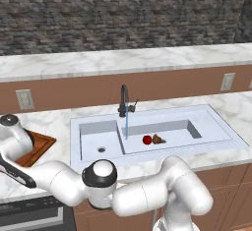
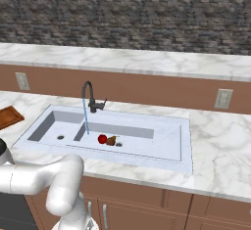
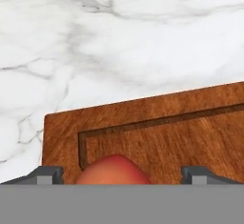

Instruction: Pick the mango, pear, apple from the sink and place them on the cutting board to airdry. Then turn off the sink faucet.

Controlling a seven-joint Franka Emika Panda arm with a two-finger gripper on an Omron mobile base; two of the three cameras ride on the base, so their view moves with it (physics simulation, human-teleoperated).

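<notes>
Hand view first, since that's closest: the end effector [image 3: 122, 175] sits at the bottom edge with its two dark tips spread wide apart, and the mango [image 3: 113, 170] pokes up between them without either tip touching it, so I'd call that open and let go, not a grip. The fruit rests on the cutting board [image 3: 157, 127], just inside the groove near the board's upper-left corner in that frame, with marble counter [image 3: 119, 32] beyond. So one fruit looks delivered, two to go. Left base view shows the arm folded over to the left side of the frame, above the board [image 1: 42, 144] there. The thing the next move turns on: the apple [image 1: 146, 139] and the pear [image 1: 157, 139] lie way off to the right of the hand, near mid-frame in the right basin of the sink [image 1: 221, 127], sitting side by side and about touching, apple on the left. Neither has a long axis I can make out at this size. Further back, the sink faucet [image 1: 123, 100] has a blue stream running, so that's not off yet.
</notes>
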